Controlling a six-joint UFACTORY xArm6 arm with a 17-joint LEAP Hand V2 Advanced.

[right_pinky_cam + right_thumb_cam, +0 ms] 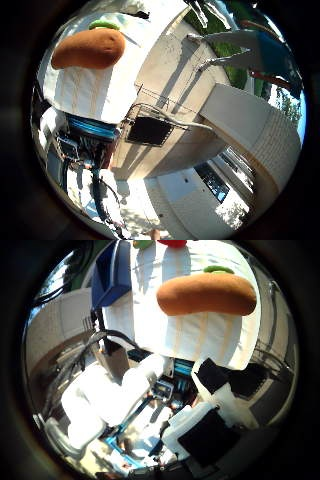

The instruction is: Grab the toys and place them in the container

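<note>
I am outdoors, in a paved yard beside a building, in strong sun. A pale concrete pavement (pixel 170 75) carries sharp shadows, and a low light-coloured wall (pixel 260 135) runs past it. Green grass (pixel 235 75) and a tree (pixel 287 102) under blue sky lie beyond. My work surface is a table (pixel 200 335) covered with a white striped cloth, set up in the open, with plush toys on it: an orange-brown one (pixel 207 292) and a blue container (pixel 112 275) at its edge.
</note>
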